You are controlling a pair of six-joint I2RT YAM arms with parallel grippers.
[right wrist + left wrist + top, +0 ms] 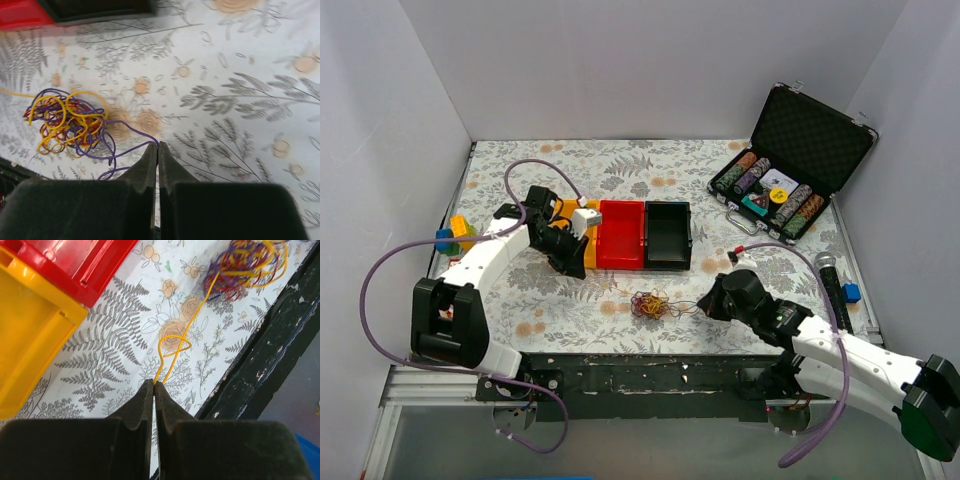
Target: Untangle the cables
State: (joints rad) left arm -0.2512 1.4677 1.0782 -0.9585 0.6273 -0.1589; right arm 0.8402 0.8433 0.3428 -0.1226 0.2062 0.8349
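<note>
The cables [650,305] lie as a small tangle of yellow, purple and red wires near the table's front edge; the clump also shows in the left wrist view [247,262] and the right wrist view [67,125]. My left gripper [576,270] [154,383] is shut on a yellow cable [182,335] that loops back to the clump. My right gripper [704,303] [158,146] sits just right of the clump, shut on a purple cable [132,132] leading out of it.
A yellow bin [30,335], a red bin [620,235] and a black bin [667,235] stand behind the tangle. An open poker chip case [800,170] is at the back right, a microphone [830,280] lies at the right, and toy blocks [455,235] at the left. The table's black front edge [650,370] is close.
</note>
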